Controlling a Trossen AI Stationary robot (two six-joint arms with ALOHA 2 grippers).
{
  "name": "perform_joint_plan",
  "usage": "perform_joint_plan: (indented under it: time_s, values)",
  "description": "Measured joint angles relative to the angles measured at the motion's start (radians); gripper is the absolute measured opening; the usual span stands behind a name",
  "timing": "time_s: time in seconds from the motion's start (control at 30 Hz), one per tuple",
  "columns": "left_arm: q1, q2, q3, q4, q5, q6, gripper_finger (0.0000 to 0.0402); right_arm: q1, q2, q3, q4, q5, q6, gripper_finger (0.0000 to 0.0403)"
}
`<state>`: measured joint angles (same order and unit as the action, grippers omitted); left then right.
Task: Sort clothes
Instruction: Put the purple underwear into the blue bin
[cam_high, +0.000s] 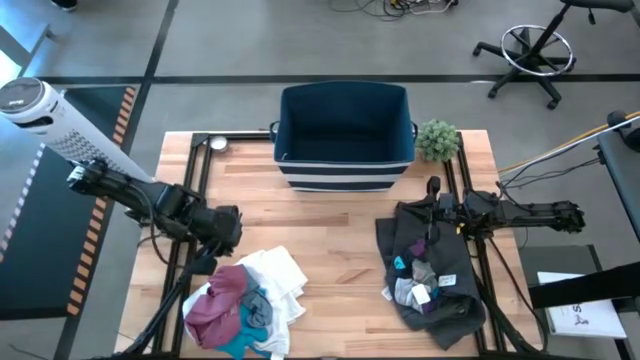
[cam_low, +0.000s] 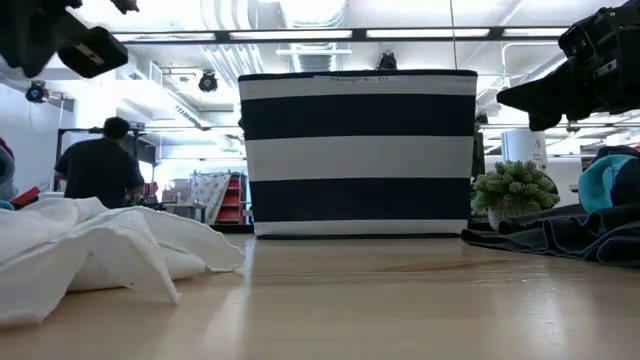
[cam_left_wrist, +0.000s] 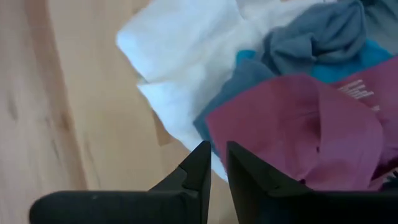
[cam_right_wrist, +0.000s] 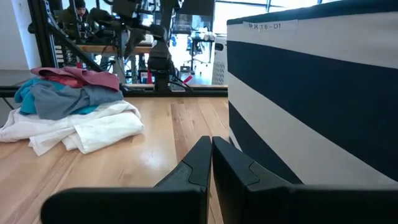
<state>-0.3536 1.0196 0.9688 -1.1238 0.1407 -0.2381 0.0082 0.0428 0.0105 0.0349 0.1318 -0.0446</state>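
One pile of clothes lies at the near left: a large white garment (cam_high: 280, 275) with maroon (cam_high: 222, 295), teal-blue (cam_high: 245, 325) and grey (cam_high: 258, 310) pieces on it. A large dark grey garment (cam_high: 455, 290) lies at the right with small pieces (cam_high: 415, 280) on top. My left gripper (cam_high: 230, 240) is shut and empty, above the left pile's far edge; in the left wrist view (cam_left_wrist: 216, 163) it is over the white (cam_left_wrist: 180, 56) and maroon (cam_left_wrist: 292, 124) cloth. My right gripper (cam_high: 434, 205) is shut and empty, raised over the dark garment's far end, pointing toward the table's left.
The navy bin with white stripes (cam_high: 345, 135) stands open at the far middle; it also shows in the low view (cam_low: 357, 150). A small green plant (cam_high: 437, 140) stands right of it. Bare wood (cam_high: 330, 240) lies between the two piles. A person (cam_low: 100, 165) is in the room behind.
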Motion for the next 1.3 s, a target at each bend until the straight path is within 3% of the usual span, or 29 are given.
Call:
perform_joint_plan:
  time_s: [0.27, 0.57, 0.8, 0.97, 1.17, 1.3]
  values:
    - [-0.006, 0.066, -0.002, 0.009, 0.004, -0.007, 0.0095, 0.0, 0.0, 0.0, 0.0, 0.0, 0.0, 0.0]
    - [-0.009, 0.23, -0.003, 0.05, 0.224, -0.092, 0.0193, 0.0, 0.0, 0.0, 0.0, 0.0, 0.0, 0.0]
    - [-0.038, 0.323, -0.003, 0.033, 0.238, -0.076, 0.0211, 0.0, 0.0, 0.0, 0.0, 0.0, 0.0, 0.0]
    - [-0.061, 0.379, -0.003, 0.012, 0.204, -0.009, 0.0172, 0.0, 0.0, 0.0, 0.0, 0.0, 0.0, 0.0]
    - [-0.077, 0.395, -0.003, -0.071, 0.062, 0.064, 0.0028, 0.0, 0.0, 0.0, 0.0, 0.0, 0.0, 0.0]
    - [-0.064, 0.347, 0.008, -0.074, 0.035, -0.023, 0.0011, 0.0, 0.0, 0.0, 0.0, 0.0, 0.0, 0.0]
